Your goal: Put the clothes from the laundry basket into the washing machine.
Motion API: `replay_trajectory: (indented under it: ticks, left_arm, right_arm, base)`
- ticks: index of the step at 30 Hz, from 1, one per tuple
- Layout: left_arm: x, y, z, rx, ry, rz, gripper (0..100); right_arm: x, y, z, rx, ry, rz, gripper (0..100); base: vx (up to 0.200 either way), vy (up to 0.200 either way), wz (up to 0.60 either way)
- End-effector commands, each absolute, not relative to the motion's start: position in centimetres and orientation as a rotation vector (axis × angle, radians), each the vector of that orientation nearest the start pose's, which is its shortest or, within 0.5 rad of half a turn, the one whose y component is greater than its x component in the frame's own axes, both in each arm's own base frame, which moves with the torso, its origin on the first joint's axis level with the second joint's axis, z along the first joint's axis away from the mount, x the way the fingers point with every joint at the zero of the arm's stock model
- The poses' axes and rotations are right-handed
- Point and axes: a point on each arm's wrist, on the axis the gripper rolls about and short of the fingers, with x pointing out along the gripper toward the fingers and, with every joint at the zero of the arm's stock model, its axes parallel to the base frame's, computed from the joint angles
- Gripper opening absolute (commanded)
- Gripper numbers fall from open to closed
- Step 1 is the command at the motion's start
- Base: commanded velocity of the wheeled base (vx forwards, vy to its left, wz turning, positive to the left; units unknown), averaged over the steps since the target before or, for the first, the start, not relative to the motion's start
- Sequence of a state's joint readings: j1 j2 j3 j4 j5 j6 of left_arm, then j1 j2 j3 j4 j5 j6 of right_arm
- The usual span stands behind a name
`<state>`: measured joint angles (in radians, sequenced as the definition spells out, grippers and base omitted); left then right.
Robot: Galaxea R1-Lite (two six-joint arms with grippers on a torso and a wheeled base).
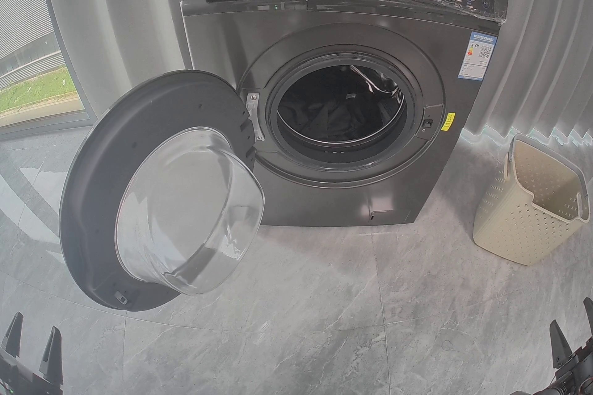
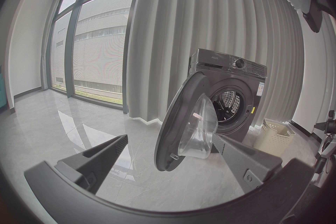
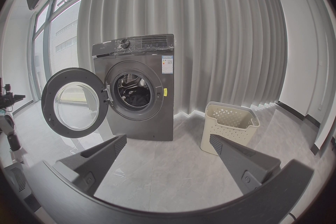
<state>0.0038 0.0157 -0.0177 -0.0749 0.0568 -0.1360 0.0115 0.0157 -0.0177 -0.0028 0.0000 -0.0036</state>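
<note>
Some dark clothes point(image 1: 327, 115) lie inside the drum point(image 1: 386, 86) of the washing machine point(image 1: 247, 44), its round door point(image 1: 99, 186) standing wide open to the left. The cream laundry basket point(image 1: 531, 211) stands upright on the floor point(image 1: 321, 303), just right of the machine. The left gripper point(image 2: 168, 138) and right gripper point(image 3: 167, 137) hang low, fingers spread apart.

washing machine point(image 1: 336, 202): door open | dark clothes point(image 1: 321, 115): in drum | laundry basket point(image 1: 513, 223): upright, beside machine

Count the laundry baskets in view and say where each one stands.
1. The laundry basket stands upright on the floor, to the right of the washing machine and apart from it, near the curtain. No other is in view.
</note>
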Motion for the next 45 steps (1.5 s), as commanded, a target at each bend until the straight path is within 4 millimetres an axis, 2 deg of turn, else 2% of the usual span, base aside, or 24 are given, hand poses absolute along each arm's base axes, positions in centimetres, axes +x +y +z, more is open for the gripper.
replay_trajectory:
  ticks: [1,9,16,20,26,41,45]
  left_arm:
    - [-2.29,0.12,8.32,-0.138,-0.076,0.058,100]
    - [-2.29,0.09,8.32,-0.112,-0.075,0.047,100]
    - [-2.29,0.11,8.34,-0.003,-0.074,0.057,100]
    - [-2.29,0.09,8.32,-0.014,-0.072,0.047,100]
    - [-2.29,0.08,8.32,-0.020,-0.073,0.045,100]
    - [-2.28,0.06,8.32,-0.039,-0.073,0.034,100]
    - [-2.28,0.06,8.32,-0.044,-0.073,0.034,100]
  right_arm:
    - [-2.27,-0.03,7.57,-0.005,0.000,0.012,100]
    - [-2.26,-0.03,7.57,-0.005,0.002,0.012,100]
    - [-2.26,-0.03,7.59,-0.005,0.000,0.012,100]
    - [-2.26,-0.03,7.59,-0.005,0.000,0.012,100]
    - [-2.26,-0.03,7.57,-0.005,0.002,0.012,100]
    - [-2.26,-0.02,7.59,-0.005,0.000,0.009,100]
    - [-2.26,-0.02,7.60,-0.003,-0.002,0.008,100]
  base:
    - [0.000,0.200,0.00]
    - [0.000,0.025,0.00]
    - [0.000,0.000,0.00]
    - [0.000,0.000,0.00]
    - [0.000,0.200,0.00]
    - [0.000,0.000,0.00]
    - [0.000,0.000,0.60]
